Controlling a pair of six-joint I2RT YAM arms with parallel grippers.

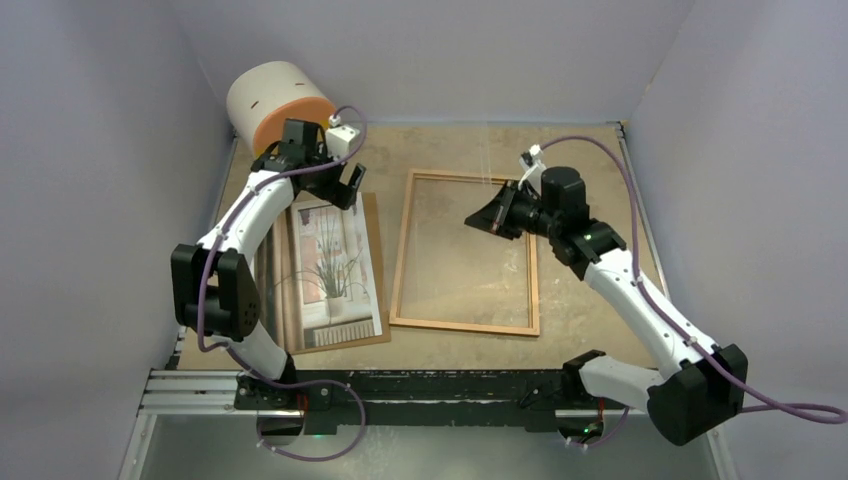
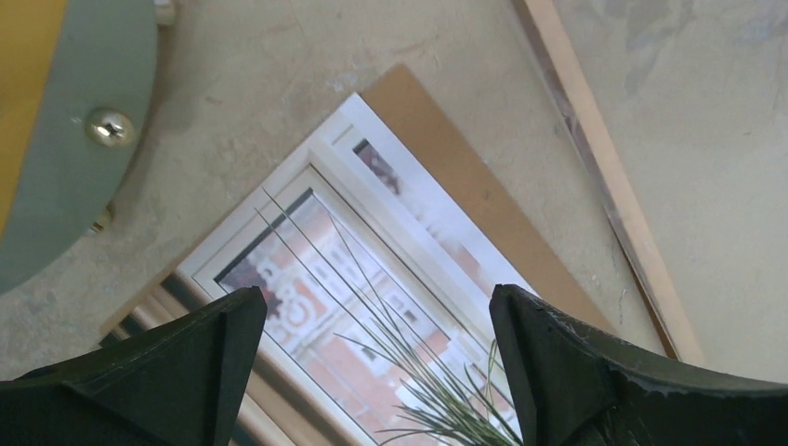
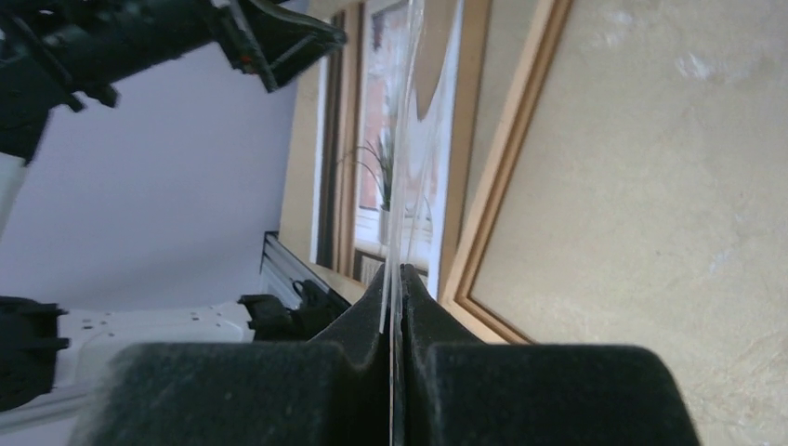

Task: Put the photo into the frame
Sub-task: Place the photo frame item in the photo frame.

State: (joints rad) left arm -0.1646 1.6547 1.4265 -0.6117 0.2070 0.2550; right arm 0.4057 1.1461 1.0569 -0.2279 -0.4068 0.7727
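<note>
The left pincer (image 1: 343, 190) is spread wide and holds nothing. It hangs over the far end of the photo (image 1: 325, 262), which lies picture side up on the brown board (image 2: 465, 177). In the left wrist view the print fills the gap between the two fingers, with its far corner just ahead of them and the board showing past that corner. From this pincer the photo's long axis runs straight back toward the arm's own base, so only the short far edge is in easy reach. A cream and orange cylinder (image 1: 278, 100) stands close behind the pincer. The frame (image 1: 465, 326) lies flat on the pincer's right, near the board but apart from it, and its long axis is turned a little from the photo's. The right pincer (image 1: 476, 220) hangs over the far half of the frame. It is closed tight on a thin clear sheet, seen edge-on in its own wrist view, which appears to be limp plastic film (image 3: 405, 167). How far that sheet is tipped up from the wood cannot be told. The left arm is plainly the nearer to the photo. The coming move seems to depend on getting a finger under that short far edge, then carrying the print sideways, to the right, to the frame. A flat sheet on a flat board will likely be hard to nip.
</note>
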